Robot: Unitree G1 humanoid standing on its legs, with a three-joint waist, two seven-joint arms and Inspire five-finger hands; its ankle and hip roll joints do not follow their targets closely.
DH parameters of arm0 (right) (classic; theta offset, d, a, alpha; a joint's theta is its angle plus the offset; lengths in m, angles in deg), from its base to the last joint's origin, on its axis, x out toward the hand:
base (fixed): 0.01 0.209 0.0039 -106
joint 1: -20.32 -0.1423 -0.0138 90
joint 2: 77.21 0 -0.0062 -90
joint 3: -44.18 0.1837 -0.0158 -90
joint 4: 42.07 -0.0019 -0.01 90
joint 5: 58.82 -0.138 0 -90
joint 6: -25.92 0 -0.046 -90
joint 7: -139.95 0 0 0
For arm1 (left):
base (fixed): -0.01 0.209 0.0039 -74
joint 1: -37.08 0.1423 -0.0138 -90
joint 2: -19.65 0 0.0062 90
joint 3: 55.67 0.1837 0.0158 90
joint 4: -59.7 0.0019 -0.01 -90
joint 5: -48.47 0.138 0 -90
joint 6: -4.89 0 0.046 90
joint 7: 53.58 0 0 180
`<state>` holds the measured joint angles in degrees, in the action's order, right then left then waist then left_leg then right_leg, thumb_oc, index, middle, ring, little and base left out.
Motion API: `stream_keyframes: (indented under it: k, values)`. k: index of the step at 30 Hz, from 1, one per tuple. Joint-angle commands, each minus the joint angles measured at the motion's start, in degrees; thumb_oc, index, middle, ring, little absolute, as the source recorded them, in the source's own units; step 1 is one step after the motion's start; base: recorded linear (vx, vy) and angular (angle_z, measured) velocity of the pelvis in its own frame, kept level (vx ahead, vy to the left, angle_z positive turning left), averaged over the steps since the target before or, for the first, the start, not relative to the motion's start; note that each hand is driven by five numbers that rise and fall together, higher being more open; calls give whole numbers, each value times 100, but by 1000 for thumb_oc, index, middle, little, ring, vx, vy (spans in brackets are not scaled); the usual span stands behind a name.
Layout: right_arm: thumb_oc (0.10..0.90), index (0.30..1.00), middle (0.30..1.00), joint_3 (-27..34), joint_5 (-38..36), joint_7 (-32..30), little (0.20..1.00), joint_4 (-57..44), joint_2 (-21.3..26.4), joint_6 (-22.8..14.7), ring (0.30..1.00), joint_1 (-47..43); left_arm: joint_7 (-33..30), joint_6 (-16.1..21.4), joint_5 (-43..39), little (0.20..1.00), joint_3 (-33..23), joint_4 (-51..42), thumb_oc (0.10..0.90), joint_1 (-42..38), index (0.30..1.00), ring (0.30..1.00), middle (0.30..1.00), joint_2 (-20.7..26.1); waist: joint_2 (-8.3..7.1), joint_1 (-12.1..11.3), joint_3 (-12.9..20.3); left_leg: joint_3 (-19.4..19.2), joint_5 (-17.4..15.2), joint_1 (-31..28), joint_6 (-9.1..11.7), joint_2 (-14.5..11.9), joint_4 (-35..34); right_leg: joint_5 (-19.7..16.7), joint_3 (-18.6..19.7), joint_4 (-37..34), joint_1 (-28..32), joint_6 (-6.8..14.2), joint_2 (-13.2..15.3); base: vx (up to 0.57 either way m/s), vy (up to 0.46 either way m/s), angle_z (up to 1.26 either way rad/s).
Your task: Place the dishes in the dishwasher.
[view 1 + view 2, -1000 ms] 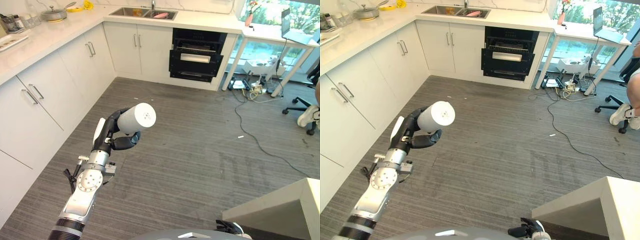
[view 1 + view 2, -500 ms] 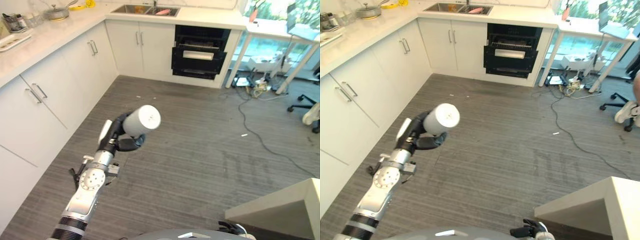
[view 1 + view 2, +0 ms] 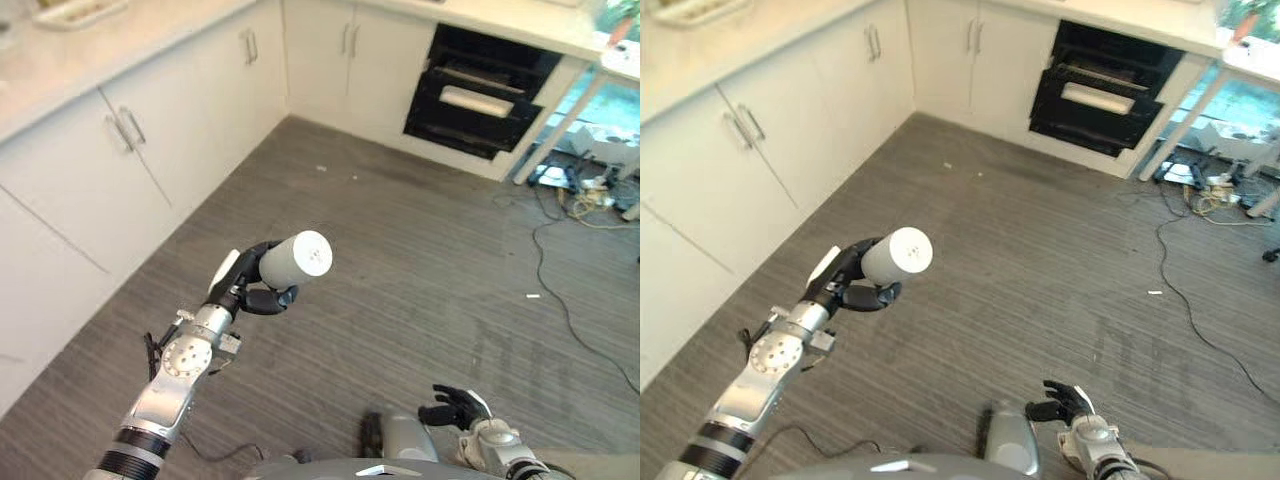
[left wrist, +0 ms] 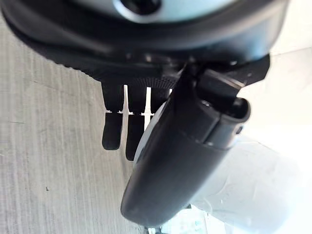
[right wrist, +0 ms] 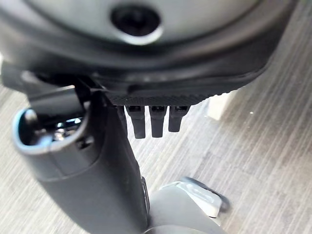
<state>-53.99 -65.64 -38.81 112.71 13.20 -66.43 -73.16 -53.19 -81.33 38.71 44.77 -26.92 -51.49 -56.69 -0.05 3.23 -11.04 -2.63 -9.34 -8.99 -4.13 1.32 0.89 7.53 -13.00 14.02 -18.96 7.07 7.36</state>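
Fingers and thumb of the left hand (image 3: 252, 285) curled round the white cup (image 3: 296, 259), held over the grey floor (image 3: 420, 270). Left wrist view: cup (image 4: 243, 185) lay against the thumb, seemingly gripped. Right hand (image 3: 1060, 402) hung low, fingers loosely spread, well apart from it.

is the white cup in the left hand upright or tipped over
Tipped over: the white cup is held tilted in the left hand, flat closed end facing mostly up.

Grey wood-plank floor (image 3: 420, 260) bears cables (image 3: 575, 200) at its far right and 3 small white scraps (image 3: 532, 296).
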Motion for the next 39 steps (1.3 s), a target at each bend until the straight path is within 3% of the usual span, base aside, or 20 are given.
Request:
stream_keyframes:
  k: [1, 4, 6, 8, 10, 13, 14, 18, 21, 24, 25, 26, 27, 29, 30, 33, 34, 35, 36, 39]
  values:
    - [800, 900, 900, -266, 78, -16, 900, 477, -140, 37, 900, 22, -175, 680, 295, 300, -233, -720, 400, -398, 300, 300, 300, -3, -38, 70, 334, 261, -187, -706, 495, -71, -110, -1202, -558, -1109, 642, 267, 110, 445, -55, 86]
    - [800, 900, 900, -269, 106, -19, 900, 503, -151, 63, 900, 106, -194, 669, 291, 300, -281, -704, 400, -304, 300, 300, 300, -59, -60, 85, 406, 330, -22, -689, 684, -103, 545, -1191, -658, -1015, 936, 99, 25, 363, -89, 60]
    - [800, 900, 900, -190, 51, -70, 900, 583, -118, 91, 900, 182, -192, 646, 253, 300, -315, -711, 400, -225, 300, 300, 300, -64, -99, 67, 423, 205, 518, -306, 1002, -161, 1674, -1066, -714, -991, 1276, -77, -62, 328, -134, 59]
    - [800, 900, 900, -121, -57, -196, 900, 659, -24, 120, 900, 193, -247, 614, 202, 300, -433, -690, 400, -176, 300, 300, 300, 43, -271, -26, 284, -342, 1298, 726, 1315, -593, 3985, -689, -754, -1178, 1892, -514, -231, 465, -269, 32]
    - [800, 900, 900, -68, -97, -228, 900, 703, -3, 135, 900, 158, -276, 606, 157, 300, -454, -689, 400, -187, 300, 300, 300, 81, -274, -71, 245, -547, 1179, 984, 1229, -812, 4282, -600, -749, -1264, 2049, -576, -297, 276, -122, -6]
    - [800, 900, 900, -12, -170, -285, 900, 801, -13, 142, 900, 154, -316, 592, 60, 300, -435, -626, 400, -220, 300, 300, 300, 36, -388, -217, 247, -687, 606, 1517, 894, -745, 3386, -506, -633, -1472, 2441, -500, -301, 412, 65, -22]
    - [800, 900, 900, -21, -101, -285, 900, 826, 5, 117, 900, 159, -318, 593, 171, 300, -457, -634, 400, -195, 300, 300, 300, 65, -456, -272, 246, -565, 445, 1744, 862, -883, 2346, -382, -525, -1504, 2579, -387, -258, 490, 208, -13]
    - [800, 900, 900, -68, -23, -326, 900, 812, 0, 100, 900, 121, -434, 606, 277, 300, -560, -602, 400, -63, 300, 300, 300, 99, -402, -444, 190, 296, 1314, 1994, 1112, -1136, 498, -103, -185, -1487, 2917, -301, -299, 393, 228, -35]
    - [800, 900, 900, -16, -1, -325, 900, 796, -37, 77, 900, 212, -394, 610, 251, 300, -594, -587, 400, 26, 300, 300, 300, 134, -336, -464, 299, 248, 1461, 1898, 1165, -1161, 328, 45, -4, -1205, 3035, -165, -160, 377, 325, -94]
    - [800, 900, 900, 40, -9, -300, 900, 754, -84, 79, 900, 241, -354, 574, 302, 300, -603, -648, 400, 43, 300, 300, 300, 217, -350, -450, 348, 244, 1320, 1786, 1007, -1001, 463, 85, 203, -405, 2829, -111, 4, 309, 349, -82]
    - [800, 900, 900, 48, -37, -285, 900, 749, -105, 88, 900, 236, -353, 555, 378, 300, -614, -644, 400, 20, 300, 300, 300, 272, -386, -427, 361, 249, 1144, 1725, 831, -836, 579, -92, 373, 184, 2609, -28, 90, 274, 422, -23]
    - [800, 900, 900, 80, -63, -280, 900, 679, -150, 94, 900, 171, -413, 495, 420, 300, -674, -663, 400, -12, 300, 300, 300, 354, -370, -336, 221, 106, 843, 1455, 525, -668, 704, -853, 540, 1494, 2003, 208, 299, 273, 424, -10]
    - [800, 900, 900, 82, -63, -280, 900, 677, -151, 97, 900, 163, -413, 496, 420, 300, -675, -661, 400, -21, 300, 300, 300, 355, -368, -355, 228, 85, 860, 1475, 516, -671, 702, -870, 567, 1507, 1962, 212, 297, 234, 418, -26]
    - [800, 900, 900, 164, -131, -291, 900, 555, -204, 72, 900, 105, -493, 490, 525, 300, -781, -733, 400, 10, 300, 300, 300, 438, -216, -327, 105, -213, 749, 1206, 322, -719, 650, -1286, 162, 2521, 1323, 326, 619, 211, 397, -41]
    - [800, 900, 900, 205, -171, -298, 900, 481, -221, 28, 900, 52, -464, 503, 509, 300, -784, -782, 400, 46, 300, 300, 300, 432, -170, -284, 128, -312, 690, 961, 307, -679, 481, -1118, -149, 2576, 1114, 281, 659, 381, 435, -36]
    - [800, 900, 900, 235, -232, -334, 900, 271, -195, -61, 900, 28, -464, 557, 605, 300, -879, -883, 400, 157, 300, 300, 300, 325, -253, -185, 143, -617, 432, 361, 354, -413, 239, -925, -1017, 920, 983, 323, 413, 486, 264, -92]
    - [800, 900, 900, 221, -208, -341, 900, 180, -196, -81, 900, 8, -428, 563, 628, 300, -924, -947, 400, 187, 300, 300, 300, 310, -246, -229, 193, -701, 192, 171, 435, -428, 206, -749, -1493, 233, 1089, 419, 406, 479, 183, -37]
    - [800, 900, 900, 108, -94, -368, 900, -31, -130, -131, 900, -107, -397, 575, 568, 300, -943, -988, 400, 193, 300, 300, 300, 269, -336, -333, 257, -1049, 75, 39, 524, -387, 243, -776, -2524, -596, 1085, 268, 510, 429, 132, -43]
    - [800, 900, 900, 58, -36, -387, 900, -240, -82, -132, 900, -138, -354, 588, 456, 300, -935, -981, 400, 188, 300, 300, 300, 229, -345, -367, 300, -1194, -19, -29, 579, -406, 324, -790, -2809, -980, 1125, 187, 406, 371, 135, -69]
    - [800, 900, 900, -48, 19, -417, 900, -1185, 111, -281, 900, -59, -247, 634, 350, 300, -731, -934, 400, 150, 300, 300, 300, 75, -411, -257, 448, -1291, -84, -260, 681, -344, 825, -701, -2686, -1128, 1313, -50, 174, 410, 102, -74]
